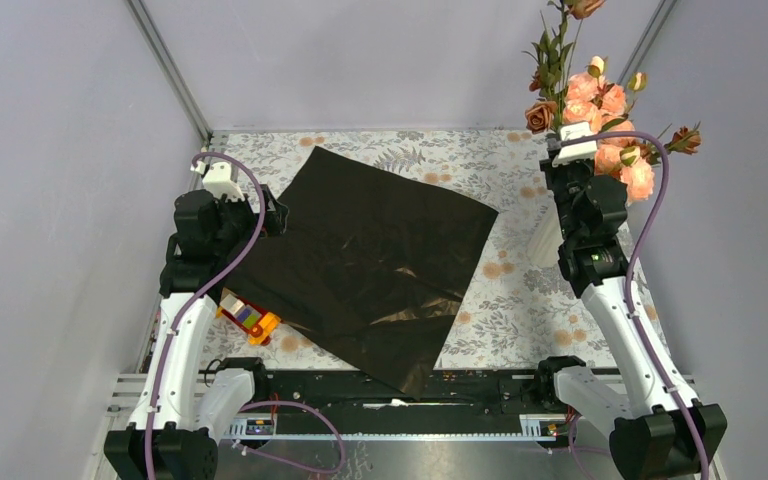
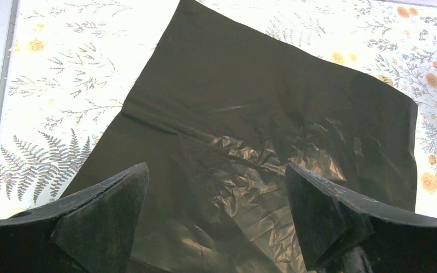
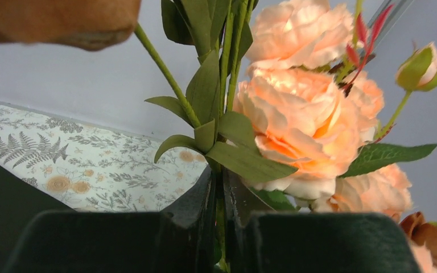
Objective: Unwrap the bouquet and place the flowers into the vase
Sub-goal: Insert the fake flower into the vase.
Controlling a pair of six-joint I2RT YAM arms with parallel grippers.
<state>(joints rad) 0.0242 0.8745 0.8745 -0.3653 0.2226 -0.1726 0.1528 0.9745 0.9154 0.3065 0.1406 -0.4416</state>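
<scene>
1. Right gripper (image 3: 219, 196): fingers pinching the thin green stems of the brown artificial roses with green leaves (image 1: 600, 105), raised at 2 o'clock over the table.
2. Left gripper (image 2: 216, 173): fingers spread wide above the 9 o'clock side of the glossy black wrapping sheet (image 1: 370, 250).
3. The sheet lies flat on the floral-patterned table (image 1: 525, 300).

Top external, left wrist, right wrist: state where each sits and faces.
Top external: above and behind, facing down at the table; both arms show.
Left wrist: on left arm, facing down at the black paper; open left pincer shows.
Right wrist: on right arm, looking across at the flowers; right pincer shut on their stems.
Shared: top external also shows paper and flowers.
</scene>
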